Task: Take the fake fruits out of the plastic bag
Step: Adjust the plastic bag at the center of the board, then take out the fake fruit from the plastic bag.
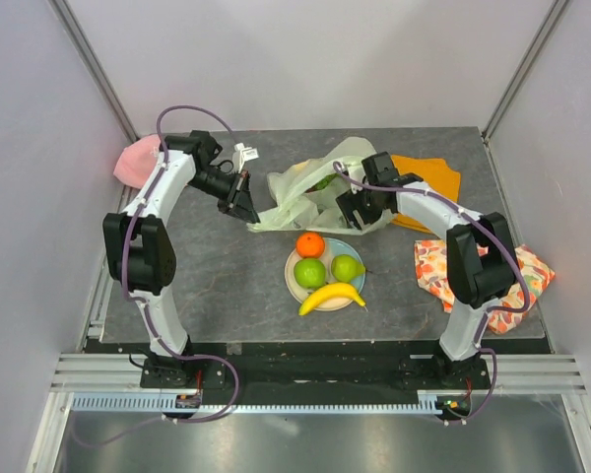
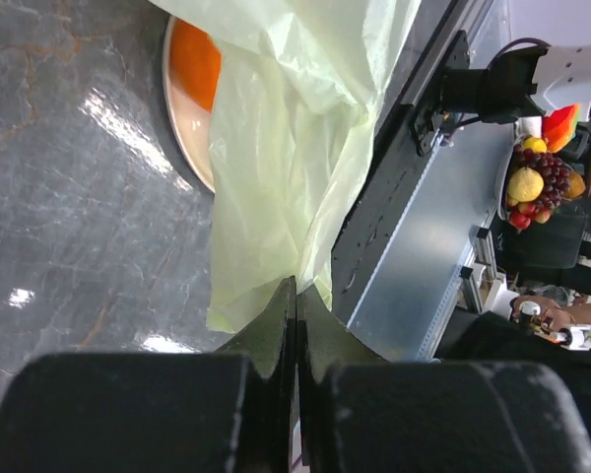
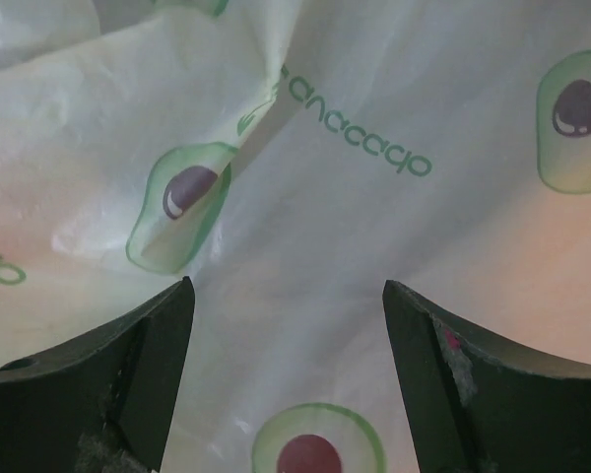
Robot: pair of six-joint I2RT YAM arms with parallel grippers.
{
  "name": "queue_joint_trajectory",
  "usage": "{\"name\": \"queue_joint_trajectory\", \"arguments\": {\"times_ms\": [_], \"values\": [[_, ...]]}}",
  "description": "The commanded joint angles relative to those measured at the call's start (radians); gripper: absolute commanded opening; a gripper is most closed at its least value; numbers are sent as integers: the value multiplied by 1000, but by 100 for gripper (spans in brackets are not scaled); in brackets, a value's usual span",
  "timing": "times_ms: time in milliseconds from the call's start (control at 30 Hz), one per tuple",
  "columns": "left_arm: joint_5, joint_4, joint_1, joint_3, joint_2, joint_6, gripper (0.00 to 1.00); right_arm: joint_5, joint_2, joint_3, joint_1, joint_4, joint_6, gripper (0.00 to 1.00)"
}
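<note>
Top external view showed the plastic bag (image 1: 297, 194) at 12 o'clock from the plate (image 1: 290, 280), its long axis running 9 to 3 between both arms; my left pincer (image 2: 295, 288) was pressed together on its 9 o'clock corner; my right pincer (image 3: 287, 288) hung spread just above the film, nearer a green shape (image 1: 322, 182) that I judged a fruit inside; bare worktop (image 1: 227, 286) lay toward 7 o'clock.
</note>
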Motion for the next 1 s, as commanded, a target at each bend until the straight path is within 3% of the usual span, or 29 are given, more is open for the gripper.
{"name": "queue_joint_trajectory", "arguments": {"times_ms": [0, 300, 467, 667, 967], "values": [[7, -49, 1, 52, -109, 61, 2, -16, -101, -4, 14, 27, -8, 86], [88, -66, -15, 201, -54, 49, 2, -55, 29, 249, 14, 30, 21, 86], [111, -74, -23, 256, -19, 37, 2, 53, 126, 309, 14, 60, 98, 85], [100, -74, -46, 222, -26, 47, 2, 157, 230, 387, 11, 92, 87, 86], [85, -79, -84, 176, -25, 54, 2, 295, 344, 533, 12, 123, 70, 96]]}}
